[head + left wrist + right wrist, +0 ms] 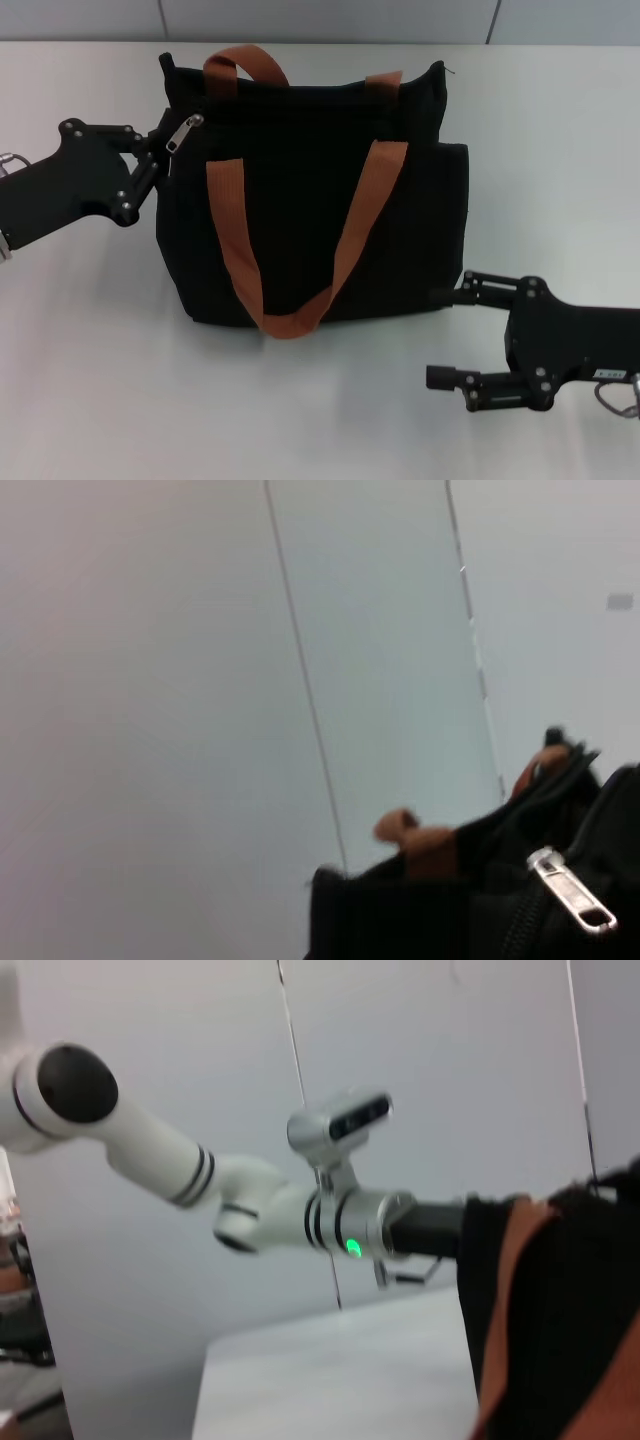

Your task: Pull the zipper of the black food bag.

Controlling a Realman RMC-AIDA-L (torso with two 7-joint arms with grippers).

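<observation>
The black food bag (310, 200) stands upright mid-table with two orange-brown strap handles (235, 230). The silver zipper (186, 134) hangs at the bag's top left corner. My left gripper (158, 155) reaches in from the left. Its fingers are drawn together, and its tips are right at the pull's lower end against the bag's side. In the left wrist view the zipper (572, 892) lies bare on the black track with nothing around it. My right gripper (445, 337) is open and empty, low by the bag's lower right corner.
The bag stands on a pale grey table (100, 350). A panelled wall (320, 20) runs behind it. The right wrist view shows my left arm (250, 1210) beyond the bag's side (560, 1310).
</observation>
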